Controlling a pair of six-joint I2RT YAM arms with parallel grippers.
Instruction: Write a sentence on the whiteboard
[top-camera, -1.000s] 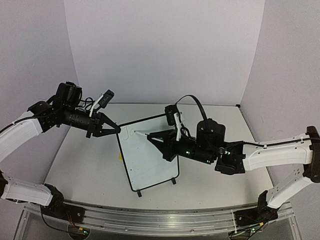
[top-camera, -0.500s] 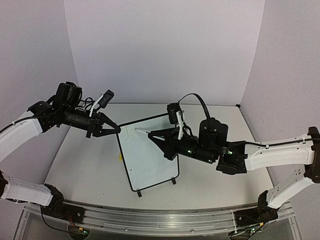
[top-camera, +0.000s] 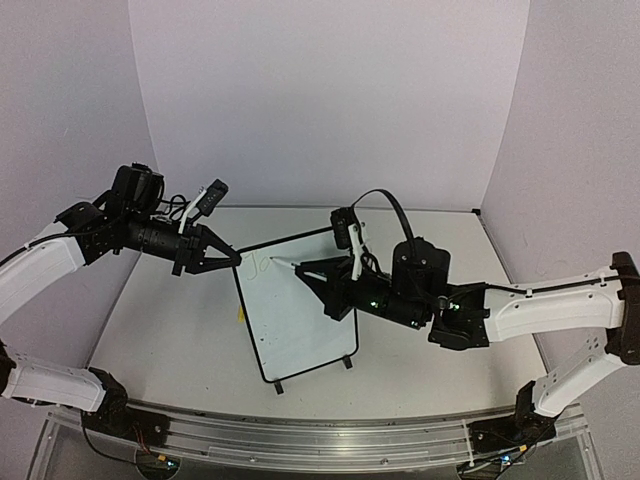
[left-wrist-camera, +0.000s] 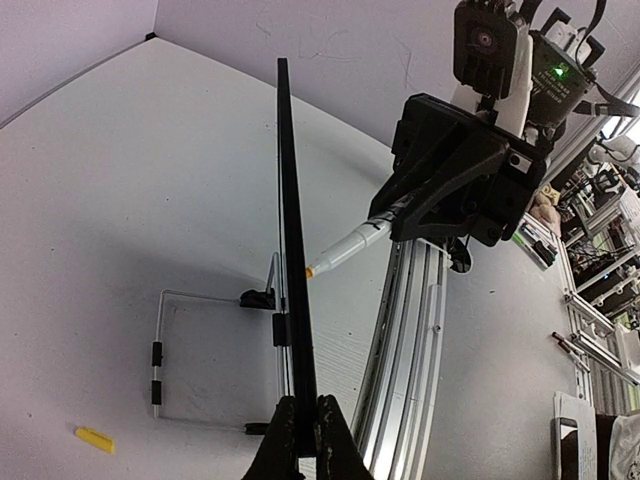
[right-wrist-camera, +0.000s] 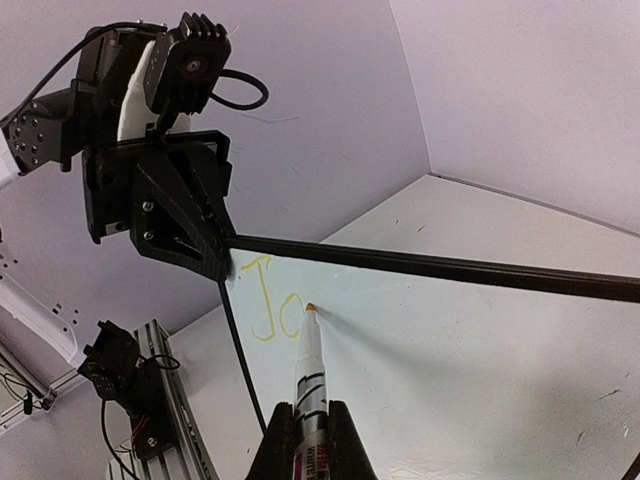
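The whiteboard (top-camera: 300, 318) stands upright at the table's middle, black-framed, on two small feet. My left gripper (top-camera: 232, 257) is shut on its top left corner; in the left wrist view the board shows edge-on (left-wrist-camera: 290, 240) between the fingers (left-wrist-camera: 283, 425). My right gripper (top-camera: 322, 277) is shut on a yellow-and-white marker (right-wrist-camera: 311, 368) and holds its tip against the board face (right-wrist-camera: 460, 350). The sentence (right-wrist-camera: 268, 310) reads only "Jo" in thin yellow strokes near the top left corner, with the tip just right of the "o". It shows faintly in the top view (top-camera: 259, 266).
A small yellow cap (left-wrist-camera: 94, 439) lies on the table behind the board, also in the top view (top-camera: 240, 314). A wire stand (left-wrist-camera: 158, 350) props the board from behind. The aluminium rail (top-camera: 300, 437) runs along the near edge. Purple walls enclose the table.
The right gripper has moved the marker tip over the board's top left. The yellow letter "o" has appeared there. The left gripper and the board have not moved.
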